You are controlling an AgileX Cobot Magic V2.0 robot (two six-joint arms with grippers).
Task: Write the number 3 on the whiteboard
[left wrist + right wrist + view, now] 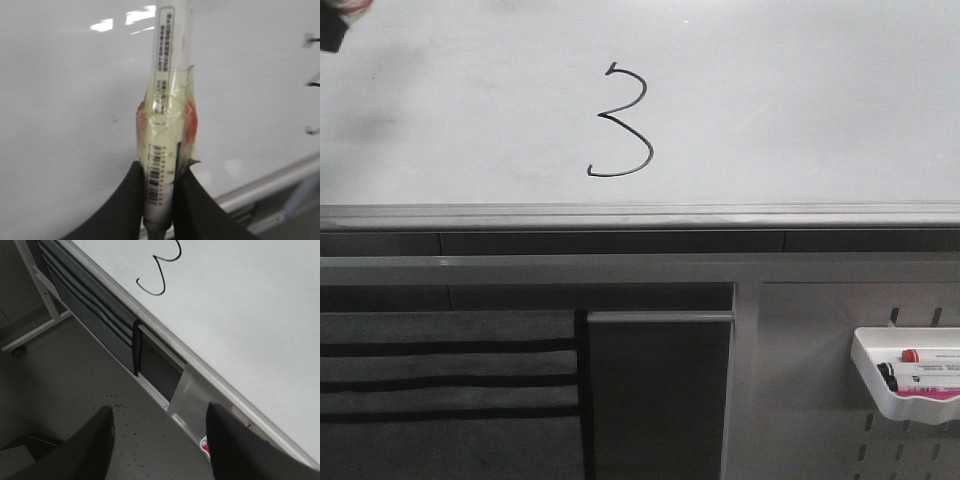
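The whiteboard [800, 100] fills the upper front view, with a grey edge rail [640, 215] below it. A thin black number 3 [620, 122] with a small hook at its top is drawn on it. My left gripper [159, 172] is shut on a tape-wrapped marker [165, 100] that points at the board [65, 125]. In the front view only a dark bit of it [332, 35] shows, at the top left corner, away from the digit. My right gripper [159, 415] is open and empty, off the board. The lower part of the 3 [156, 294] shows in its view.
A white tray [880, 400] with markers hangs on the grey perforated panel [800, 400] at the lower right. Dark slatted panels [450, 380] lie below the rail. The right wrist view shows grey floor and a stand leg with a castor [19, 351].
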